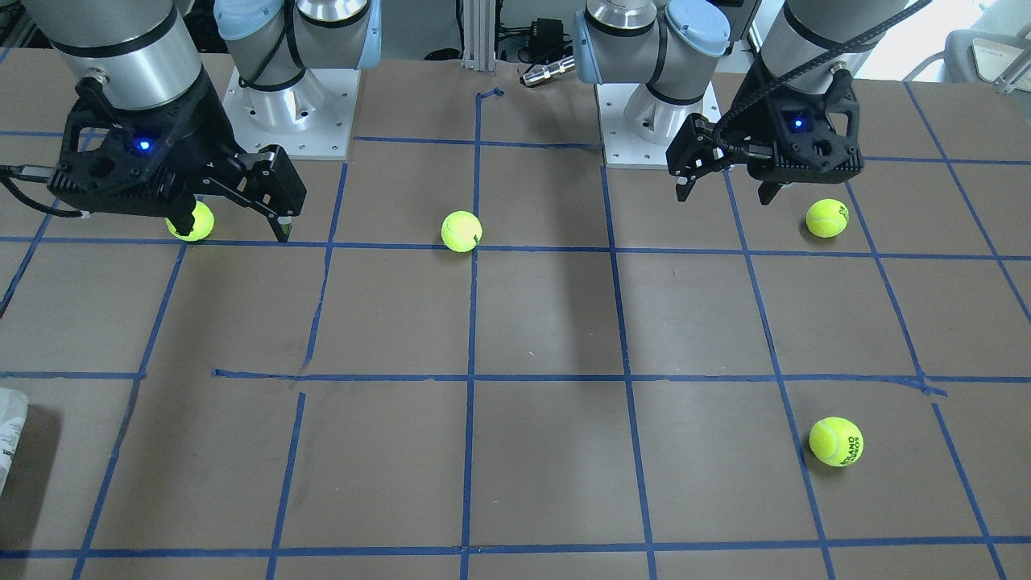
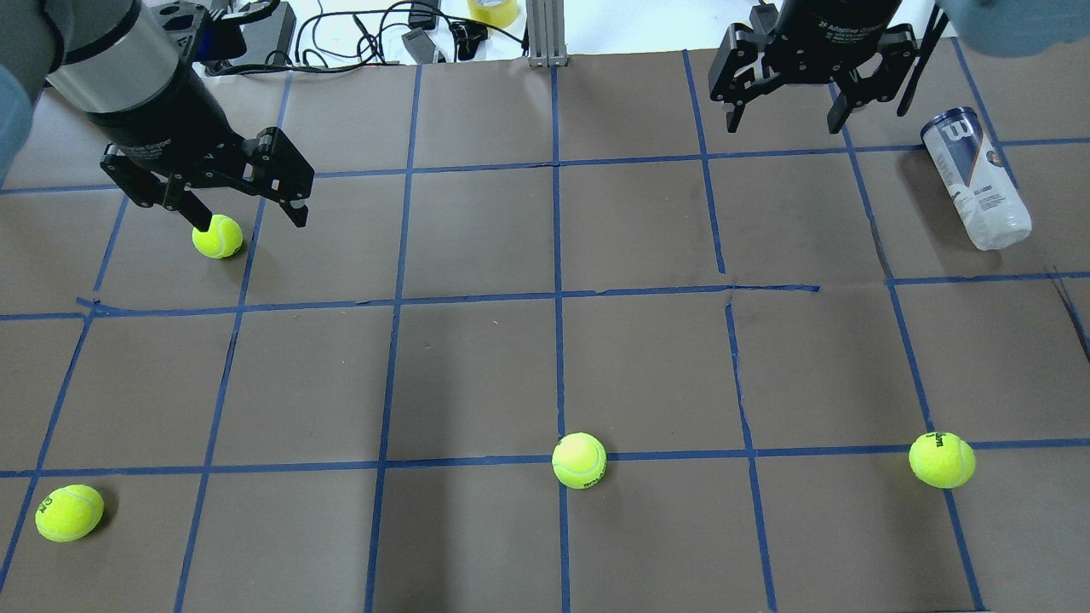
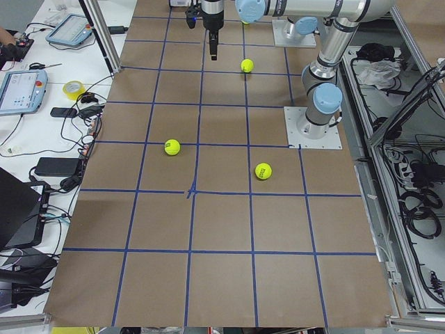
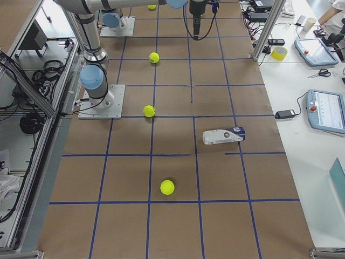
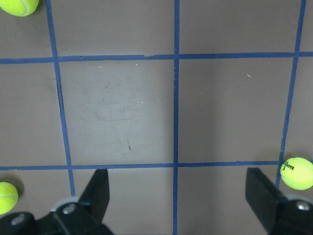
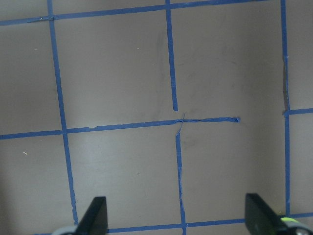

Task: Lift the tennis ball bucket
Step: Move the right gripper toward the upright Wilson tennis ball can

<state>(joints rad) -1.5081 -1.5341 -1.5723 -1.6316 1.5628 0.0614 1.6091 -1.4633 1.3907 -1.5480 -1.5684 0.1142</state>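
The tennis ball bucket point(image 2: 975, 179) is a slim white and navy tube. It lies on its side on the brown table near the far right edge, and it also shows in the exterior right view point(image 4: 223, 135). Only its end shows at the left edge of the front-facing view point(image 1: 10, 435). My right gripper point(image 2: 783, 119) point(image 1: 238, 225) hangs open and empty above the table, apart from the tube. My left gripper point(image 2: 247, 213) point(image 1: 729, 193) is open and empty on the other side. Neither wrist view shows the tube.
Several loose tennis balls lie on the table: one point(image 2: 217, 236) under my left gripper and three along the near side point(image 2: 68, 511) point(image 2: 579, 460) point(image 2: 941, 460). Cables and a tape roll point(image 2: 494, 10) lie past the far edge. Blue tape lines grid the table.
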